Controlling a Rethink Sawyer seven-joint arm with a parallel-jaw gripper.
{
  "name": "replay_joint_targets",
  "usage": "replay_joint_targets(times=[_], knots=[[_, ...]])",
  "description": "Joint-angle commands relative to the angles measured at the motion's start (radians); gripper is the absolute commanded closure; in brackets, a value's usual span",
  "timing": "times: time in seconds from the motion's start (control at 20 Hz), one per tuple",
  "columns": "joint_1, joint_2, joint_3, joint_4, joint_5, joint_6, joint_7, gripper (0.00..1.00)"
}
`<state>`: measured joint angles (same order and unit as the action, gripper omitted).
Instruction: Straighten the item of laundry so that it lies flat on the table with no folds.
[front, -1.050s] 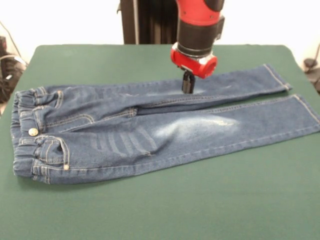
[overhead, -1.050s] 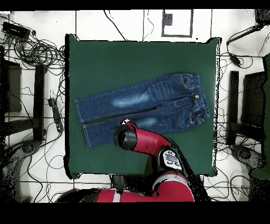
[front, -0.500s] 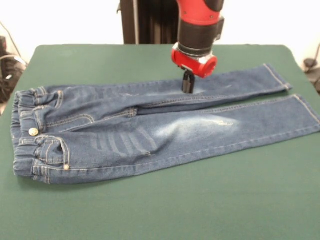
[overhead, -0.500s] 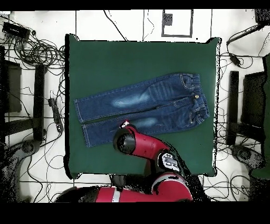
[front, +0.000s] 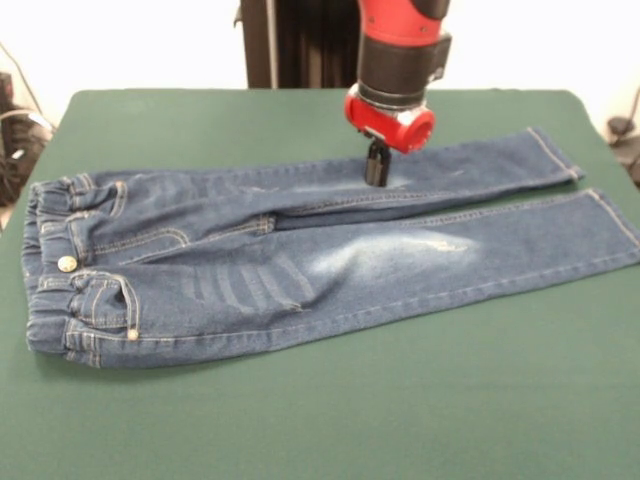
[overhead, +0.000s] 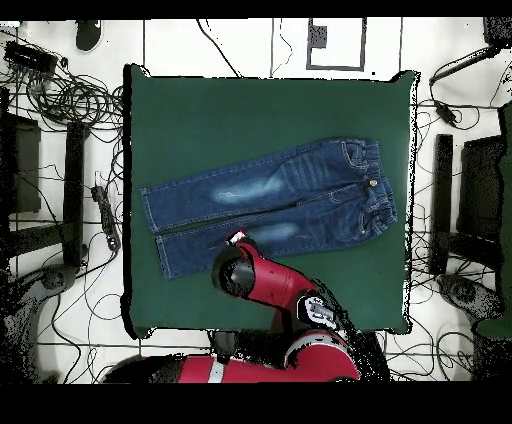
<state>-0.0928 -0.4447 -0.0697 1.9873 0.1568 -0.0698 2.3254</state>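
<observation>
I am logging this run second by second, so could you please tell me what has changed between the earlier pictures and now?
The gripper has shifted slightly sideways at the far leg of the jeans, and in the overhead view the arm's wrist has drawn back a little toward the robot's base. Nothing was visibly taken hold of or let go. The jeans lie as before, spread out on the green table, both legs extended.
</observation>
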Motion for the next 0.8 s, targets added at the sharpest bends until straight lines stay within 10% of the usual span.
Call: replay_joint_targets(times=[0.05, 0.8], knots=[[0.083, 0.026, 0.115, 0.13, 0.102, -0.029, 0.288, 1.0], [0.036, 0.23, 0.071, 0.036, 0.063, -0.112, 0.169, 1.0]])
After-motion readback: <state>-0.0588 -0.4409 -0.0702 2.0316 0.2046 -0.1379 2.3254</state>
